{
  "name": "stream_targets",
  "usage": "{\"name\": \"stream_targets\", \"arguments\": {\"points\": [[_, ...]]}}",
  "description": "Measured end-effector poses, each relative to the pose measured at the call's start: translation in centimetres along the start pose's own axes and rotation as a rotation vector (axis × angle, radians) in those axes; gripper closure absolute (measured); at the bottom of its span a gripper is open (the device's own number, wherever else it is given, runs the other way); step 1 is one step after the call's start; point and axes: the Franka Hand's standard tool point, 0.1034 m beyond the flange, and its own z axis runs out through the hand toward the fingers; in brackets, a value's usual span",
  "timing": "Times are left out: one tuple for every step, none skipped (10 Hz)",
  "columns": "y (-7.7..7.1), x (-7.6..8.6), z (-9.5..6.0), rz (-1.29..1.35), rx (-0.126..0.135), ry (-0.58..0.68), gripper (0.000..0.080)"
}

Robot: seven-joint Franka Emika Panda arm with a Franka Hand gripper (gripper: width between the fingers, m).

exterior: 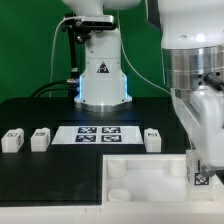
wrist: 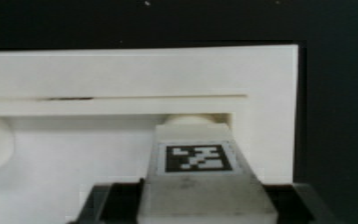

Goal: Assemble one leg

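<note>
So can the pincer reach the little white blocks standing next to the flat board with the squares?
Probably not right now. The pincer is shut on the leg over the tabletop, so it is busy. The spare blocks stand in the open; nothing covers them.

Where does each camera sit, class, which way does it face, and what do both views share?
Exterior view: off the arm, facing the robot base across the table; the arm descends at its right, the gripper holding the leg.
Wrist view: on the wrist, looking down past the gripper at the tabletop.
Shared: leg, tabletop.
</note>
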Motion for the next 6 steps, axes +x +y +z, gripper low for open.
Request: {"name": "stream_targets", "arguments": {"points": [[0.04, 0.00, 0.06, -0.020, -0.002, 0.000, 0.0451], [0.06, 0.01, 0.10, -0.020, -0.002, 0.000, 0.0309], [0.07, 0.02, 0.13, -0.043, -0.003, 0.001, 0.0309], [0.12, -0.05, 0.18, -0.066, -0.004, 0.002, 0.0185], [0.43, -0.41, 0.30, -0.214, -0.009, 0.011, 0.0185], [0.93, -0.93, 0.14, -0.395, -0.010, 0.025, 0.0156]]}}
